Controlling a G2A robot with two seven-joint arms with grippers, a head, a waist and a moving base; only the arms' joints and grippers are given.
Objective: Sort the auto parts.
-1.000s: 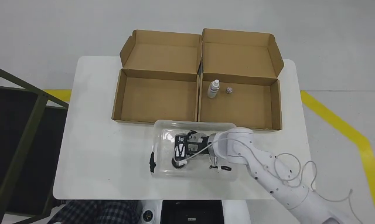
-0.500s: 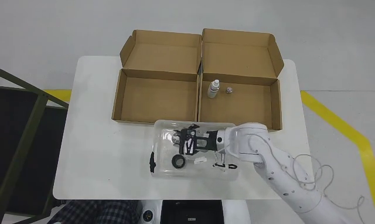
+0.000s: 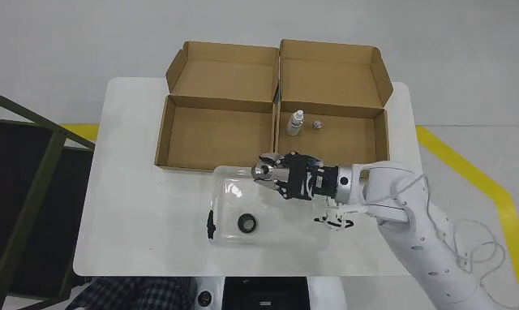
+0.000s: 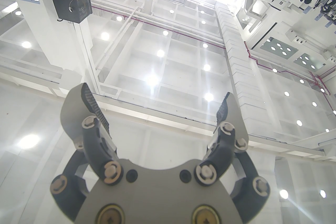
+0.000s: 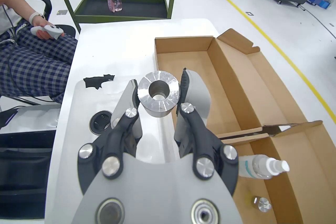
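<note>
Aluminium, by the look of it: a short, thick bushing (image 5: 158,93) with a plain bore, pinched across its outer wall by the right gripper (image 5: 158,82). One finger sits on each side, and the flat end face is turned toward the wrist camera.

In the top view the bushing (image 3: 262,171) hangs above the far rim of the clear plastic bin (image 3: 216,198), just short of where the two cardboard boxes meet. The step in hand looks like the carry — the part is lifted clear of the bin and not yet placed.

The next move calls for choosing a box. The right box (image 3: 357,152) already holds a small metal piece (image 3: 318,124) beside a spray bottle (image 3: 295,122), so it seems the likelier home. The gripper would have to clear the near wall and go low before opening, since a round part may roll. A black ring (image 3: 246,224) waits in the bin.

The right arm reaches in from the robot's right, with the wrist roughly level and pointing across the bin toward the left box (image 3: 215,139). The left gripper (image 4: 155,95) points up at the ceiling, fingers spread wide and holding nothing.
</note>
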